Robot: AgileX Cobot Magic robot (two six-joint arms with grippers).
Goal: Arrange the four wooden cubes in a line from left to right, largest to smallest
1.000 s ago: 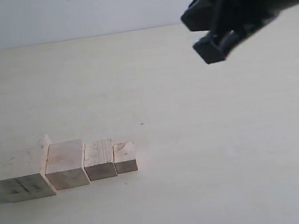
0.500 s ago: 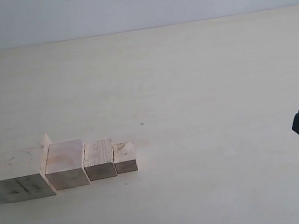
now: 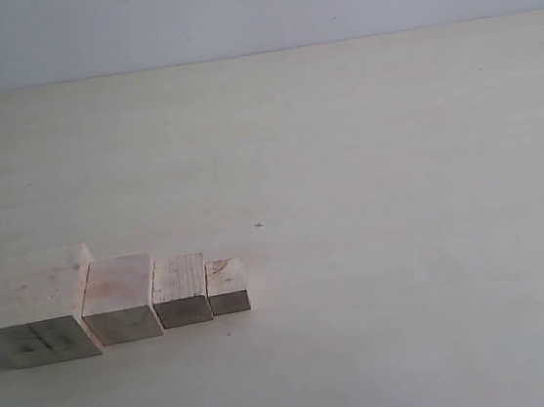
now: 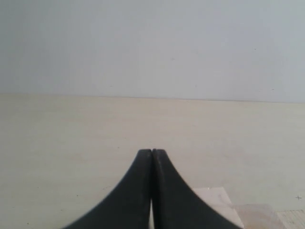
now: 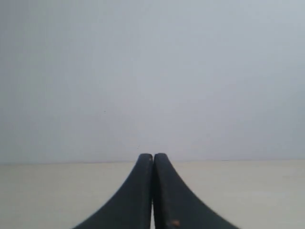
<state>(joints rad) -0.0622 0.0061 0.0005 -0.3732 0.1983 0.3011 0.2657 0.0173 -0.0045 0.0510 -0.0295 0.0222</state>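
Observation:
Four pale wooden cubes stand in a touching row at the lower left of the exterior view. From left to right they are the largest cube [image 3: 39, 313] with dark smudges on its front, a second cube [image 3: 119, 298], a third cube [image 3: 180, 289] and the smallest cube [image 3: 227, 285] with a curved grain mark. No gripper shows in that view. My left gripper [image 4: 152, 151] is shut and empty, with three cube tops [image 4: 217, 202] [image 4: 259, 217] just beyond its fingers. My right gripper [image 5: 153, 155] is shut and empty over bare table.
The pale table [image 3: 370, 202] runs back to a light grey wall [image 3: 250, 9]. A tiny dark speck [image 3: 258, 226] lies on the table right of the row.
The right arm has withdrawn from the upper right, dropped to the right edge and left the exterior view. The cubes have not moved.

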